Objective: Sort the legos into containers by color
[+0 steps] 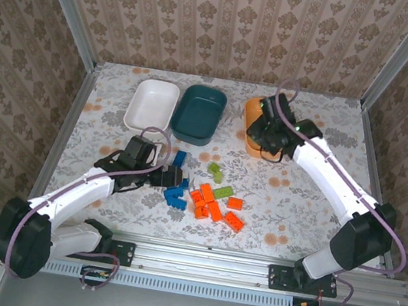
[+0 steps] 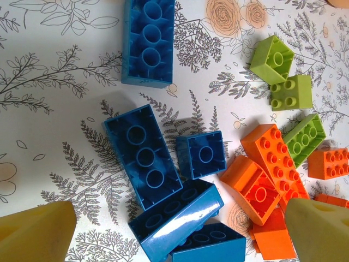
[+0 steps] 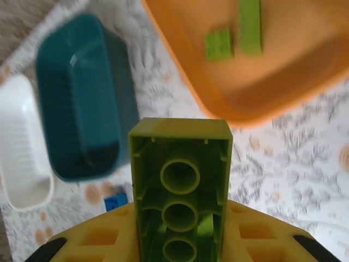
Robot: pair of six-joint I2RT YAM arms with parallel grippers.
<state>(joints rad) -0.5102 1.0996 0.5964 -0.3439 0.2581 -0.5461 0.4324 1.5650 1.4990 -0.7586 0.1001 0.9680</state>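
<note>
My right gripper (image 3: 180,248) is shut on a light green lego (image 3: 180,180), held hollow side toward the camera above the table, just short of the orange container (image 3: 283,82). Two green legos (image 3: 220,43) lie in that bin. The teal container (image 3: 82,98) and the white container (image 3: 22,153) stand to its left. My left gripper (image 2: 177,234) hangs open over a cluster of blue legos (image 2: 143,155); its yellow fingertips (image 2: 35,232) stand wide on either side. Orange legos (image 2: 256,188) and green legos (image 2: 278,60) lie to the right.
From above, the white container (image 1: 152,104), teal container (image 1: 199,111) and orange container (image 1: 252,114) line the back of the table. Loose legos (image 1: 212,201) lie mid-table between the arms. My right gripper (image 1: 272,139) covers part of the orange bin. Patterned walls close in three sides.
</note>
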